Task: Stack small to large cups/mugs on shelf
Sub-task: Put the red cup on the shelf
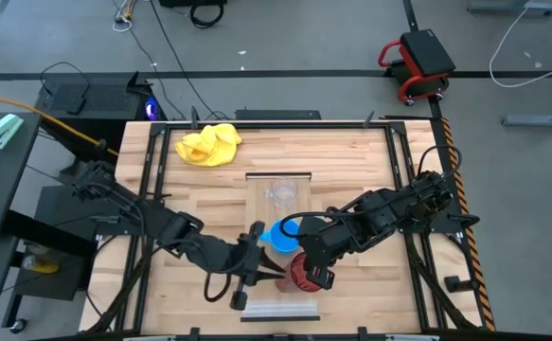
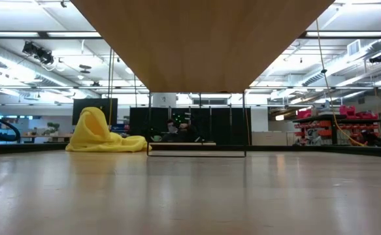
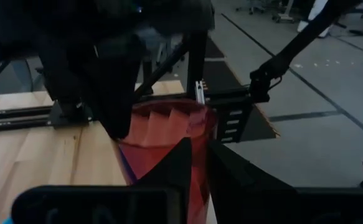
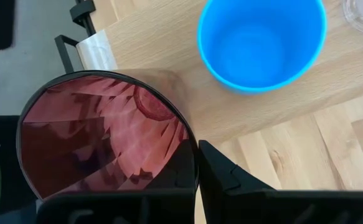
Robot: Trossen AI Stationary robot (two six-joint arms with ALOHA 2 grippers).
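The dark red ribbed cup [image 1: 303, 273] stands upright over the near part of the light wood shelf [image 1: 266, 213], which sits raised above the table. The blue mug [image 1: 283, 237] rests on its base on the shelf just beyond it. The clear cup [image 1: 282, 194] stands farther back. My right gripper [image 4: 197, 163] is shut on the red cup's rim. My left gripper [image 3: 200, 152] is level at the cup's left side, fingers nearly together. In the low view the shelf's underside [image 2: 203, 39] shows. My right gripper holds the red cup's rim [image 4: 190, 140], on the side toward the blue mug [image 4: 262, 40], with one finger inside the cup and one finger [image 4: 225, 174] outside. It comes from above, pointing down. The cup is upright, mouth up; whether its base is on the shelf, I cannot tell. My left gripper points level at the cup's side wall [image 3: 162, 140]; whether it touches the cup, I cannot tell.
A yellow cloth [image 1: 209, 145] lies heaped at the table's far left and also shows in the low view [image 2: 102, 134]. Both arms crowd the shelf's near end. The shelf's paler end strip [image 4: 94, 53] lies just on the near side of the red cup.
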